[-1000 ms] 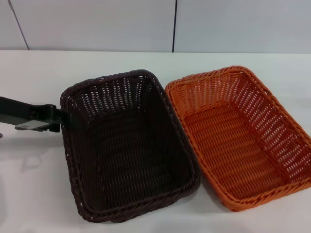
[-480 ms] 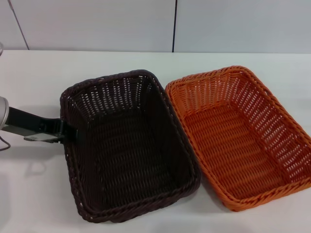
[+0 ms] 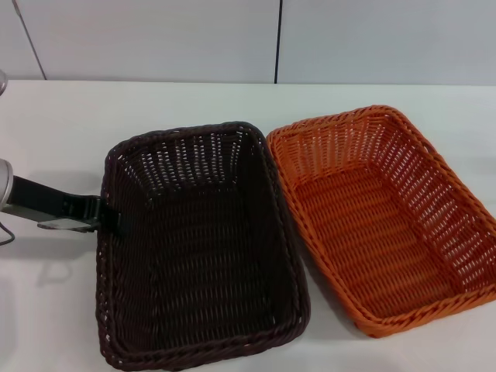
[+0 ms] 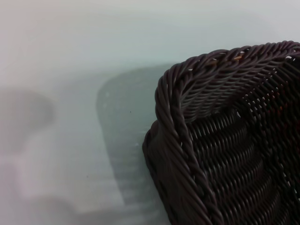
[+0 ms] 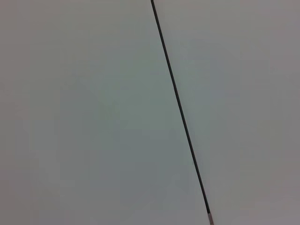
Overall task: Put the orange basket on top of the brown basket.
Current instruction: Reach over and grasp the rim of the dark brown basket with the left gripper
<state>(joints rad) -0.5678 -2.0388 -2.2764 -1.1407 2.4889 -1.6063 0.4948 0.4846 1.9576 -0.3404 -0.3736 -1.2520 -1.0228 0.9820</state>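
The brown basket [image 3: 201,256] is at the middle of the white table [image 3: 46,310], resting on the surface. My left gripper [image 3: 108,218] reaches in from the left and is shut on the basket's left rim. The left wrist view shows a corner of the brown basket [image 4: 225,140] beside its shadow. The orange basket [image 3: 380,225] rests flat on the table just to the right, almost touching the brown one. My right gripper is out of view.
A pale panelled wall [image 3: 155,39] stands behind the table's far edge. The right wrist view shows only a wall panel with a dark seam [image 5: 180,112]. Bare table lies left of the brown basket and behind both baskets.
The brown basket has shifted nearer, its near edge now at the bottom of the view. The orange basket has not moved.
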